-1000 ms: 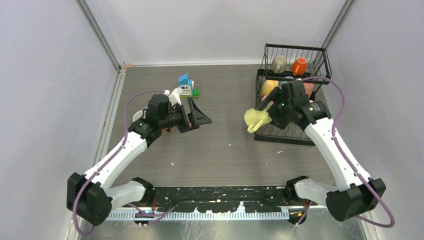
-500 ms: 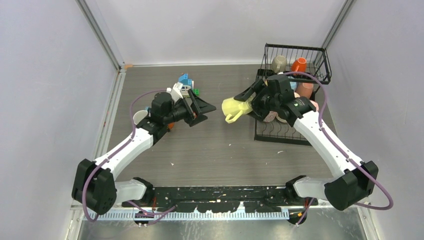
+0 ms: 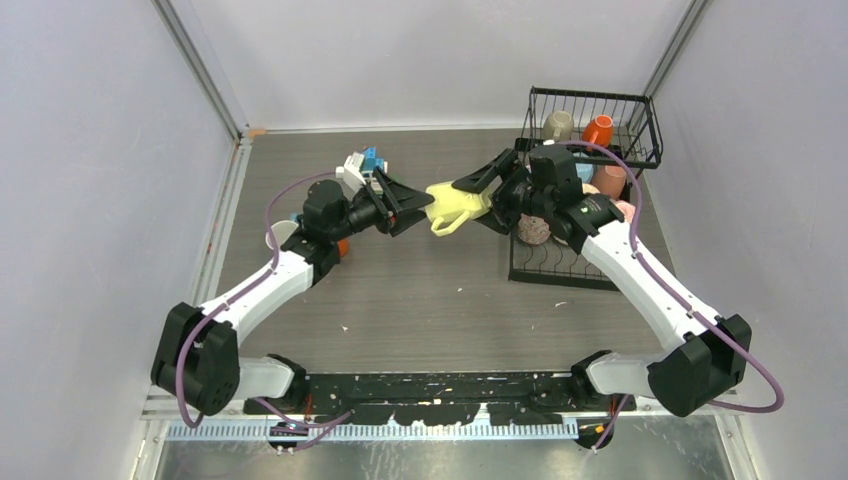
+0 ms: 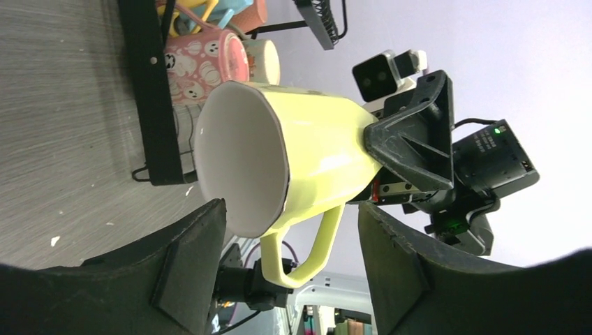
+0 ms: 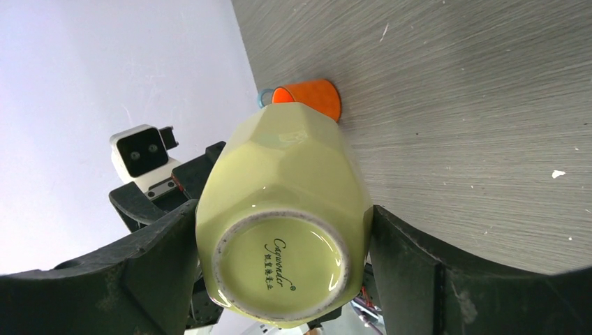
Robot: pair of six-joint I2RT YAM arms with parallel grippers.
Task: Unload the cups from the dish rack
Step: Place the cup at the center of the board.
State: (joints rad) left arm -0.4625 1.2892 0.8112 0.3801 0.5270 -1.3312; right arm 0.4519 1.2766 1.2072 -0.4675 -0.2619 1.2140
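Cup handover is in progress. The yellow cup (image 3: 455, 203) is hanging in the air above the middle of the counter (image 3: 430, 300), outside the dish rack (image 3: 545, 270), lying on its side with its mouth facing the left arm. The right end effector (image 3: 475, 198) is gripping it across the body near the base. The left end effector (image 3: 420, 208) is standing with its jaws spread, one on either side of the rim. No firm contact is showing in the left wrist view, so the right grip alone is judged to be carrying the load.

The next move is calling for the left jaws to close on the rim end before the right jaws release. The handle is lying inside the left jaw gap, and a finger closing on it could twist the cup.

An orange cup (image 5: 311, 98) and a cream cup (image 3: 283, 232) are sitting on the counter beside the left arm, so a set-down needs a spot apart from them. A toy block house (image 3: 362, 170) is standing just behind the left end effector. Farther back, a pink cup (image 3: 610, 180), a beige cup (image 3: 557, 126) and a second orange cup (image 3: 598, 130) are waiting in the rack.
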